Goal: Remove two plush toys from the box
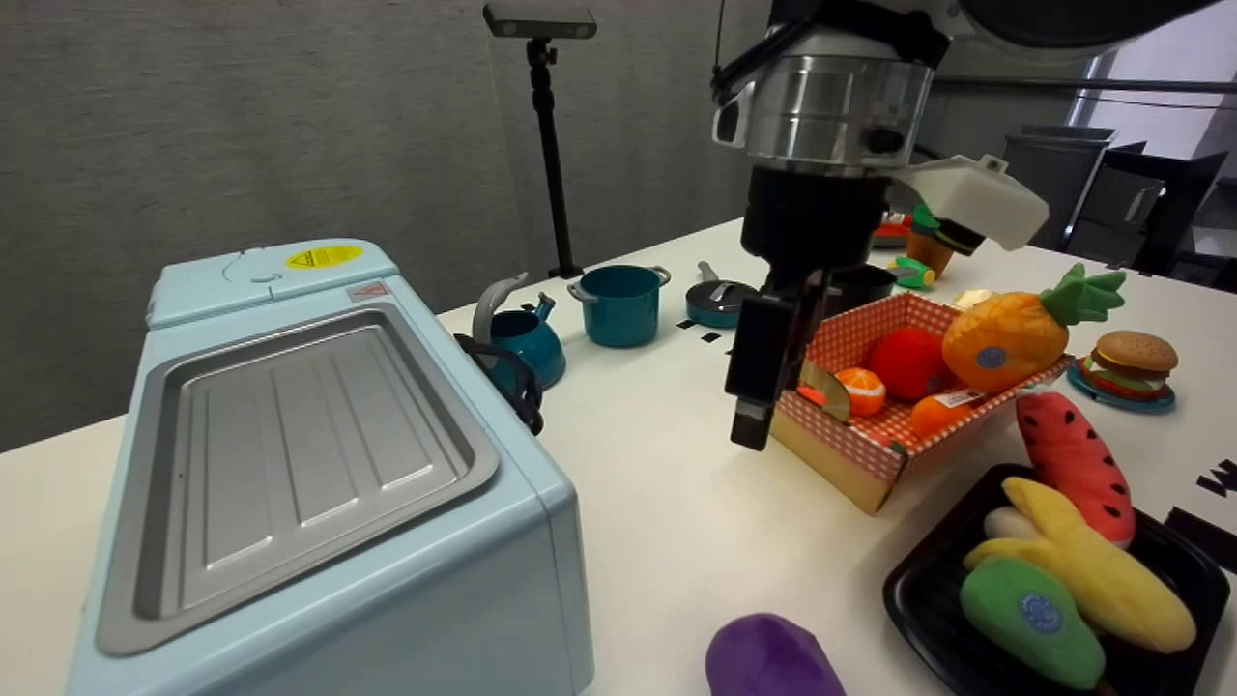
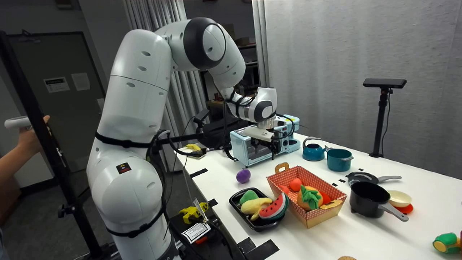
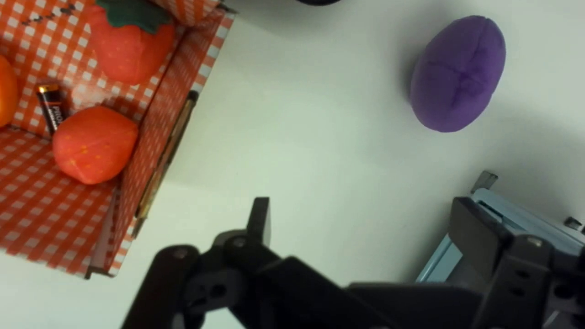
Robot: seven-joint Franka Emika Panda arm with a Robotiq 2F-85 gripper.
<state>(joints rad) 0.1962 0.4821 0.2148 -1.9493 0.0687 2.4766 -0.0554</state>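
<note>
Above the white table (image 3: 301,137), the gripper (image 3: 361,201) hangs with its two fingers (image 3: 259,219) spread well apart, bare table showing between them. Counting hours from that gap in the wrist view, a blue oven (image 3: 443,262) shows past a finger at 4 o'clock. The purple plush (image 3: 459,75) lies at 1 o'clock, on the table and apart from the fingers. It is egg-shaped, its long axis running from 1 o'clock to 7; which end is its front I cannot tell. Between 9 and 10 stands the orange basket (image 3: 41,205) with its chequered lining. Inside it are a leafy strawberry (image 3: 130,59), cap towards 12, a speckled red fruit (image 3: 95,145) at 7 o'clock from that, and a battery (image 3: 51,109) just beside the fruit. In an exterior view the red ball (image 1: 908,365) sits in the basket too, just beside the pineapple (image 1: 1005,343), at about 9 o'clock from it. The ball looks round; which way it points I cannot tell. Between 4 and 5 o'clock from the basket, a black tray (image 1: 937,580) holds a banana (image 1: 1111,580), a green pear (image 1: 1015,594) and a watermelon slice (image 1: 1078,469). Between 9 and 10 stand a pot (image 1: 621,314) and, farther out, a kettle (image 1: 532,343).
</note>
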